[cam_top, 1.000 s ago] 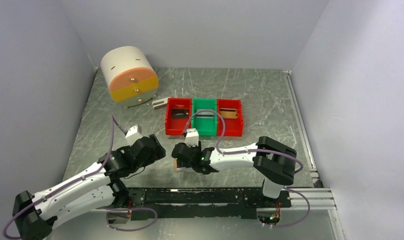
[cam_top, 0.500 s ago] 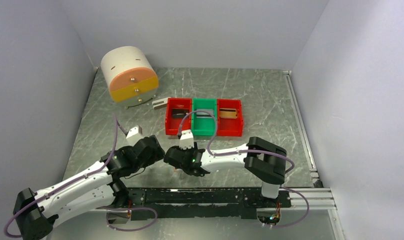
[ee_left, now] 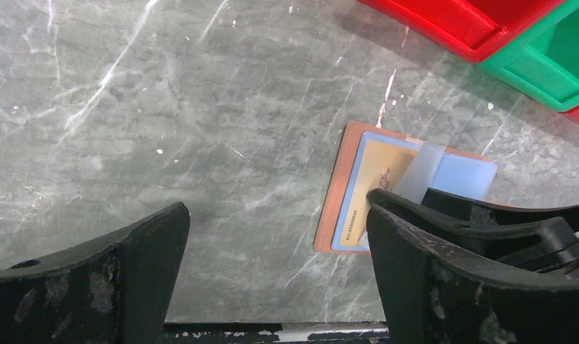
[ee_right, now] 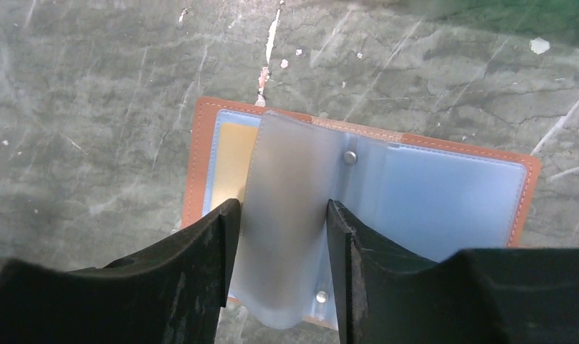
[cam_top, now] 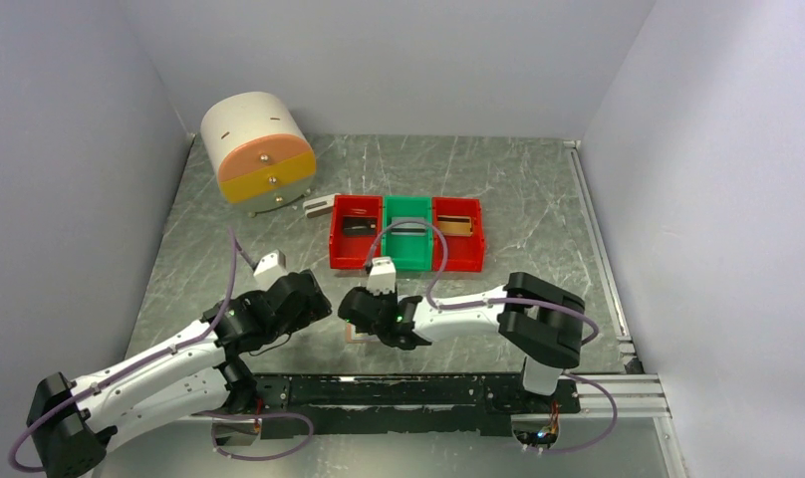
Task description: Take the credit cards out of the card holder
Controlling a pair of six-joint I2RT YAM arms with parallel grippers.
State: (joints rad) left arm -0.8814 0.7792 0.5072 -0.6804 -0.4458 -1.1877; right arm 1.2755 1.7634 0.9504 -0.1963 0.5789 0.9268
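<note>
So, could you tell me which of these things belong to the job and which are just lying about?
Job: card holder; gold card in its pocket; right gripper at its clear flap; brown card in the right-hand red bin.
Lying about: three bins; round drawer box; small pale block.

L arm (cam_top: pixel 169 363) runs fwd & inward from its base at bottom left, stretched low over the table (cam_top: pixel 538 199). L gripper (cam_top: pixel 317 297) points toward centre, its fingers (ee_left: pixel 147 244) wide apart. R arm (cam_top: pixel 458 309) folds at the elbow on the right, forearm running left & low. R gripper (cam_top: pixel 357 314) is tipped down close beside the L one. R fingers (ee_right: pixel 215 236) are partly drawn in w/ a narrow gap; can't tell whether they grip.
</note>
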